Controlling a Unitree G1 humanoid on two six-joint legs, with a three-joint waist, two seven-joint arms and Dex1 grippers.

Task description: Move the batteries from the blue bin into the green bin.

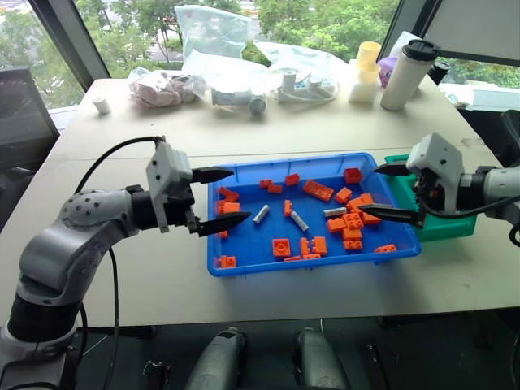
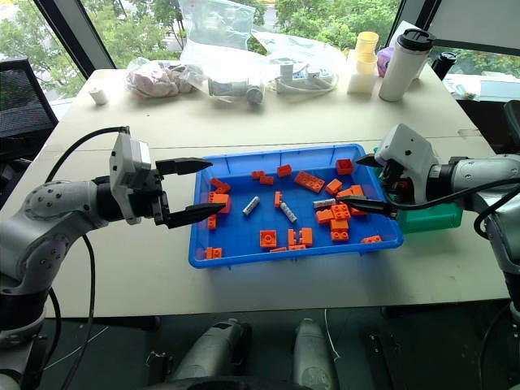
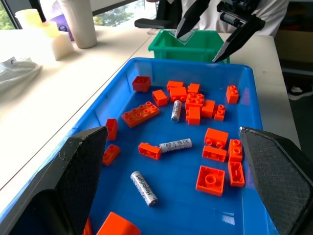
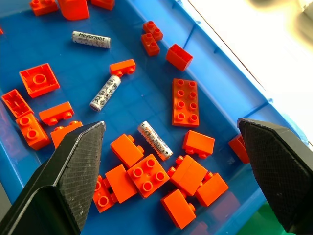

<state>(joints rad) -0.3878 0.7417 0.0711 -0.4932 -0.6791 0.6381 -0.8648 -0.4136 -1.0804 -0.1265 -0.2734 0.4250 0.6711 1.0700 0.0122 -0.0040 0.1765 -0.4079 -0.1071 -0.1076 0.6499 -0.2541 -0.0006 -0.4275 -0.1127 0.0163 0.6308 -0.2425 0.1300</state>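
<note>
Head view: three batteries [image 1: 261,214] lie loose among orange bricks [image 1: 353,220] in the blue bin [image 1: 244,268] on the tabletop; the green bin [image 1: 443,227] touches its right end. Both the left pincer [image 1: 213,198] and right pincer [image 1: 393,192] are spread, empty.

Left wrist view: small, rigid, smooth cylinders, likely to roll.

Right wrist view: best pinched across the nearest one's middle [image 4: 155,140].

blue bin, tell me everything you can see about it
The blue bin is a wide, shallow, rectangular tray of glossy bright-blue plastic with a low rim, sitting flat on the pale table. Inside lie scattered orange bricks and three slim silver batteries, all loose on its floor. The green bin stands against its right end. The left hand hovers open at its left rim, and the right hand hovers open over its right end.
</note>
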